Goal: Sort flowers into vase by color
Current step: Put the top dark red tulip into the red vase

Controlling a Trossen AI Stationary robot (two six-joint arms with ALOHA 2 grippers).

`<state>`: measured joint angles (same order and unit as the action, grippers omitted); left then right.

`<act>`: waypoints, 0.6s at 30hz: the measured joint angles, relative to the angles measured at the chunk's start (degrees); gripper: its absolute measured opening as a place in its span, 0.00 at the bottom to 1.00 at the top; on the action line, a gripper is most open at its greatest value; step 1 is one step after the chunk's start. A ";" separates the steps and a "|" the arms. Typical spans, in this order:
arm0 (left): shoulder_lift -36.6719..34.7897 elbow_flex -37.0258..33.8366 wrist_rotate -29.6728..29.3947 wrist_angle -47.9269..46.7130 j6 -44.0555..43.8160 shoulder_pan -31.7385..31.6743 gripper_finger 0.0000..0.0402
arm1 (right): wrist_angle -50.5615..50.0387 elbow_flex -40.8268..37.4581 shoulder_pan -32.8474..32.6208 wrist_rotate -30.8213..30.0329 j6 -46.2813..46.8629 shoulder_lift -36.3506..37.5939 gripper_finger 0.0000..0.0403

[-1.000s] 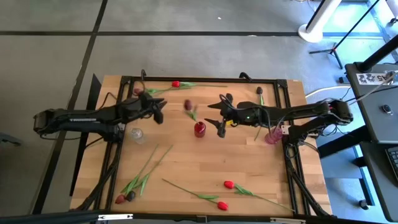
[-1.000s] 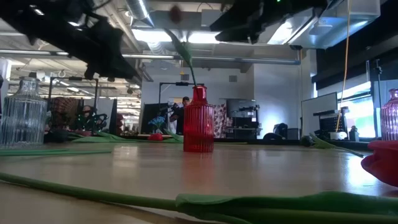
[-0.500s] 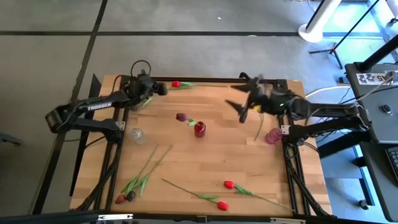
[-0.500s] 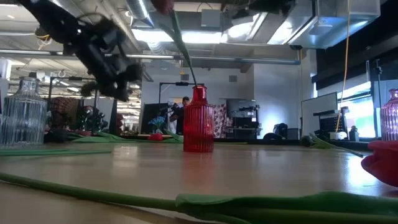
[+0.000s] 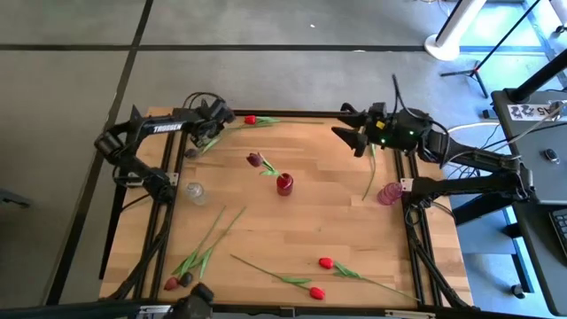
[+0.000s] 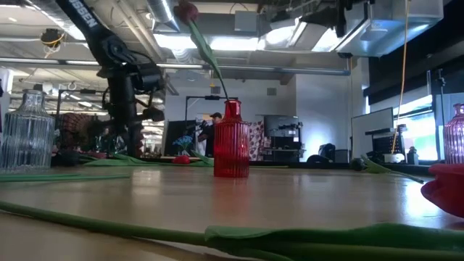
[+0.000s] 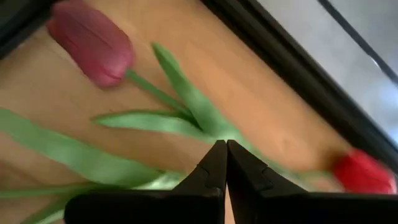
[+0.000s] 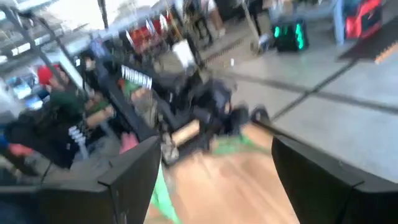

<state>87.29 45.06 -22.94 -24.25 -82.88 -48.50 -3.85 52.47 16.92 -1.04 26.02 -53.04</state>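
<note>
Flowers: tulips lie scattered on the table (image 5: 292,230); two maroon/dark ones (image 5: 199,248) lie near the front left, two red ones (image 5: 323,273) at the front, one red (image 5: 251,120) on the far edge, one dark (image 5: 370,164) by the right rail.
Table: wooden top, black frame.
Left arm: has come down toward the far left corner since a second ago.
Right arm: has pulled back from the red vase to the far right edge.
Red vase (image 5: 284,183): mid-table, holds one maroon tulip (image 5: 257,161), which now leans more to the left than before.
Pink vase (image 5: 387,193): right side, unchanged.
Clear vase (image 5: 194,191): left side, unchanged.
Left gripper (image 5: 213,135): fingers pressed fully together just over leaves at the far edge, nothing visibly between them.
Right gripper (image 5: 347,135): jaws spread wide, nothing in them.
Left wrist only: maroon bud (image 7: 93,42) and red bud (image 7: 364,172) close up either side of the fingertips.
Low view only: maroon head (image 6: 187,10) high above the red vase.
</note>
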 joint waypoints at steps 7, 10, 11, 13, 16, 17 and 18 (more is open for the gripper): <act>0.74 1.51 3.83 -1.53 -8.95 -2.51 0.11 | -3.56 0.00 3.87 9.13 3.71 -0.47 0.76; 0.88 1.42 6.06 -4.26 -13.66 -3.23 0.19 | -4.93 0.00 5.38 11.87 3.15 -0.49 0.76; 0.96 1.42 6.14 -3.87 -14.55 -3.46 0.22 | -5.30 0.00 5.89 12.20 2.39 -0.48 0.76; 0.98 1.42 6.24 -3.45 -16.96 -4.12 0.27 | -6.17 0.00 7.10 12.17 1.94 -0.50 0.76; 1.62 1.44 5.63 -3.05 -19.82 -5.75 0.33 | -6.46 0.00 9.01 11.94 1.20 -0.97 0.76; 2.26 1.46 5.88 -2.97 -20.48 -6.34 0.35 | -6.69 0.00 9.61 12.03 0.71 -1.21 0.76; 2.94 1.46 6.40 -3.10 -21.01 -6.96 0.36 | -6.65 0.00 10.17 12.08 0.40 -1.51 0.76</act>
<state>90.23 46.52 -16.55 -27.35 -103.89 -55.47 -10.50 52.47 27.09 11.03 26.43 -54.55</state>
